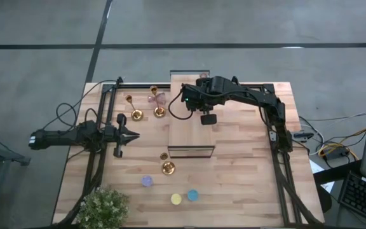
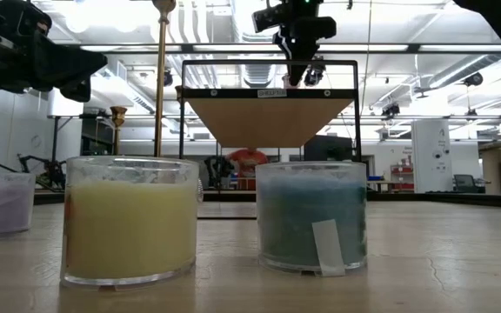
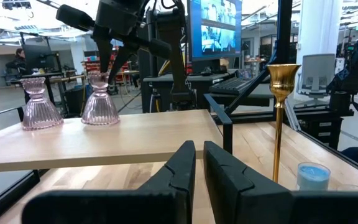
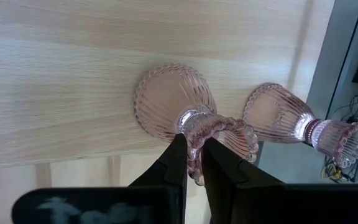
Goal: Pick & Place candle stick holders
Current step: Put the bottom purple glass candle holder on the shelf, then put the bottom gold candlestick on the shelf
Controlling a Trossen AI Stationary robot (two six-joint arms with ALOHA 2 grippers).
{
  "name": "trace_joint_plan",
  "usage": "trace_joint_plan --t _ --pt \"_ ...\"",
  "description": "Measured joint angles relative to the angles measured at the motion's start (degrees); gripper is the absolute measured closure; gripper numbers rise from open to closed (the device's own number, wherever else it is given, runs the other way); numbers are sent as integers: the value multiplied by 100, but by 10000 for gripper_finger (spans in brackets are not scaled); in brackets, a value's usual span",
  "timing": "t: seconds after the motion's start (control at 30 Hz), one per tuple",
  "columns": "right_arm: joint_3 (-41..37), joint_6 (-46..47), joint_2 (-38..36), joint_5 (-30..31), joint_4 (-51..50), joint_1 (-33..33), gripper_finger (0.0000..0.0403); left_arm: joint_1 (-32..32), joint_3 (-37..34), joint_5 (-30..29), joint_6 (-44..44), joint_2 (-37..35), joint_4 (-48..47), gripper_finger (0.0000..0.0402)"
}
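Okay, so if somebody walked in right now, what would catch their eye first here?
Probably the right gripper pinching the rim of a pink glass holder standing on the raised wooden block, with a second pink holder beside it. Next, the tall gold candlestick on the table.

- Wooden block (image 1: 190, 130) lies at centre frame in the high view, lengthwise toward the top.
- Two holders (image 3: 100, 99) stand on its upper end.
- Three stemmed holders (image 1: 136, 114) stand upper left of the block; a fourth (image 1: 167, 167) just below it.
- Three cups (image 1: 176, 199) sit along the bottom centre.
- Plant (image 1: 103, 208) fills the lower left corner.
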Motion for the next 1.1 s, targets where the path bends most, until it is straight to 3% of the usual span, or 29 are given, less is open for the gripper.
trace_joint_plan --t 0.4,0.8,1.1 --pt "-4 51 0 -2 -1 -2 372 -1 0 0 0 0 0 364" --pt "-11 133 4 -16 -10 -15 311 0 0 0 0 1 -2 364" --pt "17 143 -44 306 -43 -15 289 -2 0 2 0 -1 -2 364"
